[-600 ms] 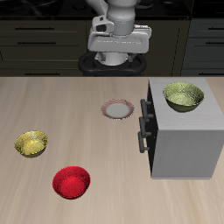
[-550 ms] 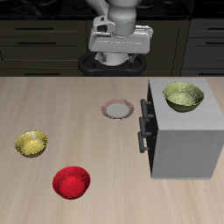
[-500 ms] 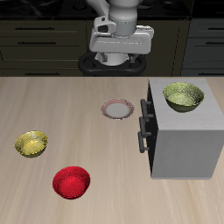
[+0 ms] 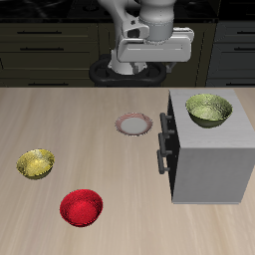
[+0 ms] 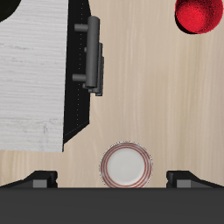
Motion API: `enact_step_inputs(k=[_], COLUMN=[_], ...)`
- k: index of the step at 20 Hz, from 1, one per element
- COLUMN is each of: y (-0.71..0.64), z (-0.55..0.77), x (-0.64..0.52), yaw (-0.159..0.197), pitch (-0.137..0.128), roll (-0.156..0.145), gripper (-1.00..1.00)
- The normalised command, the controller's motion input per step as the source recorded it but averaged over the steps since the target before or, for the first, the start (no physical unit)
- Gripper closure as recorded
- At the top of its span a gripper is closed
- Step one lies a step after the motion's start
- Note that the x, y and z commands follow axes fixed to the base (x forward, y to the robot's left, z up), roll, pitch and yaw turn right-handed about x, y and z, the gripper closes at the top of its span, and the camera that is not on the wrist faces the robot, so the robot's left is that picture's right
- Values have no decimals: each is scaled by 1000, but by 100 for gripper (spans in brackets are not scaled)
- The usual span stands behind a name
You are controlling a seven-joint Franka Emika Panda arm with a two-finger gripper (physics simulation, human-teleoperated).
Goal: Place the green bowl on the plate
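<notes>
Nearest the front edge of the wooden surface [image 4: 110, 149] a red bowl [image 4: 81, 207] is seen, and a little farther back, toward the edge of the exterior view, a yellow bowl [image 4: 36, 163]; both stand apart from everything else and play no part in the task, so they are best left undisturbed. Farther back, near the middle of the surface, the plate [image 4: 133, 125] lies flat and bare, with its white-grey centre and pinkish-red rim exposed, so that it is ready to receive a bowl. Just beside it a grey cabinet [image 4: 209, 159] is set, its dark handle [image 4: 163, 144] turned toward the plate. The green bowl [image 4: 208, 110] is carried upright on the cabinet's top, toward the back, and is therefore raised above the surface; it would have to be lifted off and brought down over the plate. Farthest back, the hand [image 4: 147, 72] is held high above the surface, empty, with nothing between its fingers; in the wrist view the fingertips [image 5: 38, 179] are seen well apart, so the hand is judged to be wide. It hangs almost over the plate, while the green bowl lies off to one side of it and lower, well apart; the bowl is only partly shown in the wrist view. The grasp is judged not yet begun.
</notes>
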Motion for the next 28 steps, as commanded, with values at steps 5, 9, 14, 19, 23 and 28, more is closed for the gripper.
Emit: enact_step_inputs(k=[5, 9, 14, 19, 23, 28], y=[407, 383, 218, 18, 35, 81], z=[143, 81, 108, 123, 132, 119], x=[298, 238, 288, 263, 231, 221], yaw=[-11, 0, -13, -15, -25, -22], pitch=[-3, 3, 10, 7, -1, 2], roll=[43, 19, -19, -24, -9, -15], gripper=[-100, -100, -100, -100, -100, -100])
